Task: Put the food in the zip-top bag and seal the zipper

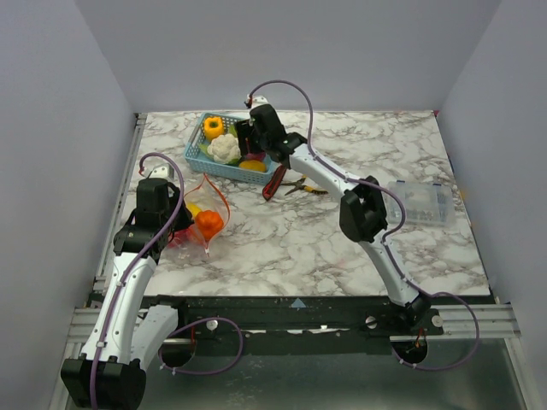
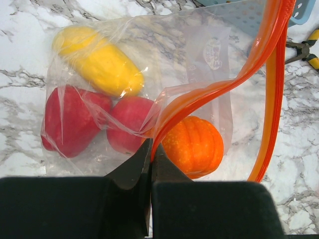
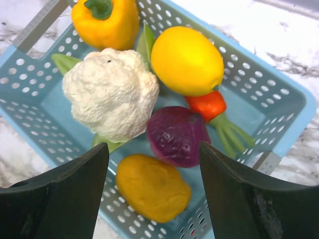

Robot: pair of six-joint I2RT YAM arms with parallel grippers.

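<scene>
Left gripper point(image 2: 150, 164): jaws together, pinched on the near lip of the zip-top bag point(image 2: 199, 59), right where the zipper point(image 2: 259, 55) curves up. This holds the mouth open towards the right. The bag lies on the left side of the table, nearer than the blue basket point(image 3: 279, 99).

In the bag so far are a yellow piece point(image 2: 99, 59) and two red pieces point(image 2: 70, 119). The orange pumpkin point(image 2: 194, 144) sits right at the mouth, and it is unclear whether it is fully past the strip.

Right gripper point(image 3: 153, 149): jaws wide apart, holding nothing, hovering over the basket at far left-centre. Food left in there is a yellow pepper point(image 3: 107, 20), cauliflower point(image 3: 112, 92), lemon point(image 3: 187, 59), purple piece point(image 3: 174, 134), small red-orange piece point(image 3: 207, 104) and ochre piece point(image 3: 152, 186).

Risks from here:
- The left pinch holds only one thin lip. If the film slips, the mouth flops shut and the next drop lands on the table.
- Anything lying across the strip, the pumpkin being the likely candidate, would stop the zipper closing. It probably needs pushing deeper first.
- The basket is packed tight. The open fingers will likely hit the cauliflower or the basket wall on the way down, shoving neighbouring pieces or dragging the basket.
- The pieces are glossy and rounded, so an off-centre grip could squirt one out.
- The cauliflower looks bulky against the bag mouth and may jam there.
</scene>
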